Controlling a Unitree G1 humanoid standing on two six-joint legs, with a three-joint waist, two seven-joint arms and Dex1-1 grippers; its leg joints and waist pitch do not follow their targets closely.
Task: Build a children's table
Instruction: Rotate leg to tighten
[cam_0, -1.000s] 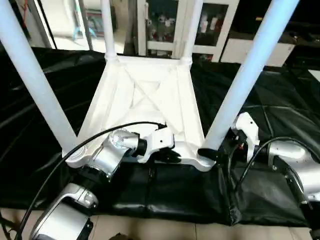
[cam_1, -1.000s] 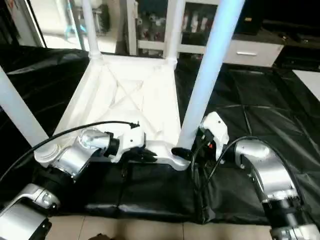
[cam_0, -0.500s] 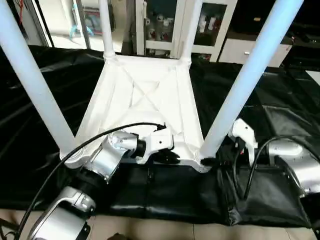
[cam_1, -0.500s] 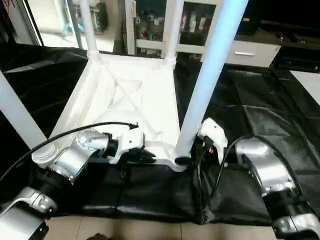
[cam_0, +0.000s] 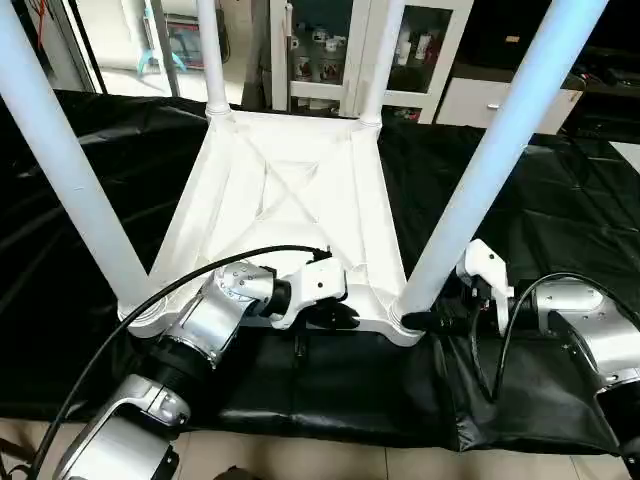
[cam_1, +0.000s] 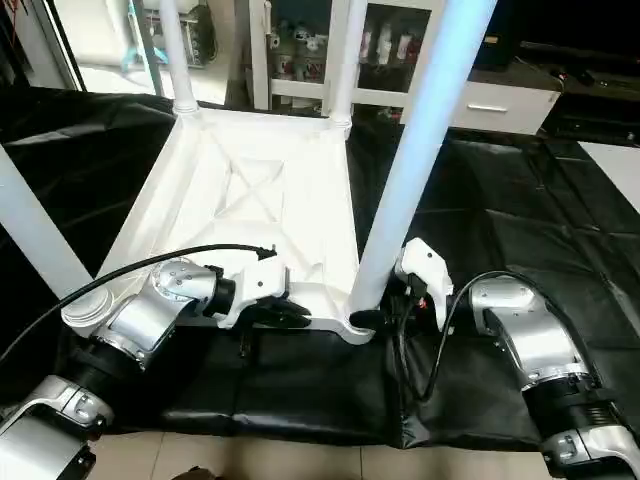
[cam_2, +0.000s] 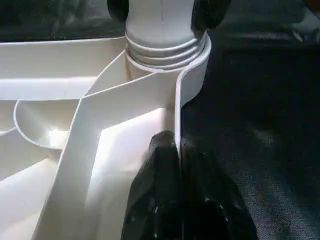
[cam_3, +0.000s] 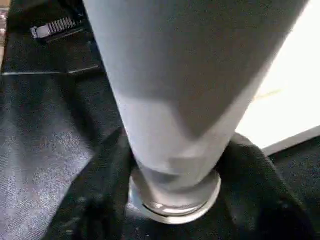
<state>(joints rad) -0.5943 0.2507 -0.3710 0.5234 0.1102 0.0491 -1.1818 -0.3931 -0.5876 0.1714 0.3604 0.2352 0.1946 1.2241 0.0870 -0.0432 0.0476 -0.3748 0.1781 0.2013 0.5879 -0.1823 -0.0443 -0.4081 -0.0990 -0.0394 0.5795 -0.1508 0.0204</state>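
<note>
Table top (cam_0: 290, 215) lies upside down on the black sheet (cam_0: 560, 230), ribbed X underside up, all four legs standing in the corner sockets. Left gripper (cam_2: 177, 165) is clamped together on the thin near rim wall of the top, one finger inside the rim, one outside. Likely this pins the top so it can't slide or turn while the other arm works the leg. The near right leg (cam_0: 490, 170) stands in its socket straight ahead of the left jaws, along the same rim. Right gripper (cam_3: 172, 200) sits at the base of that leg, a black finger (cam_3: 95, 200) on each side of the tube just above the socket collar (cam_3: 175, 192). The jaws straddle the leg closely; whether the pads actually press it is hard to tell, so I can't call it a firm grip. Probably placed low for twisting or pushing the leg home, where leverage on the joint is best. Hidden: one right fingertip is mostly behind the leg from the head camera. Leg tops are cut off. Seating depth of the far legs (cam_0: 213, 60) can't be judged. Near left socket (cam_0: 140, 315) is partly covered by the left forearm.
</note>
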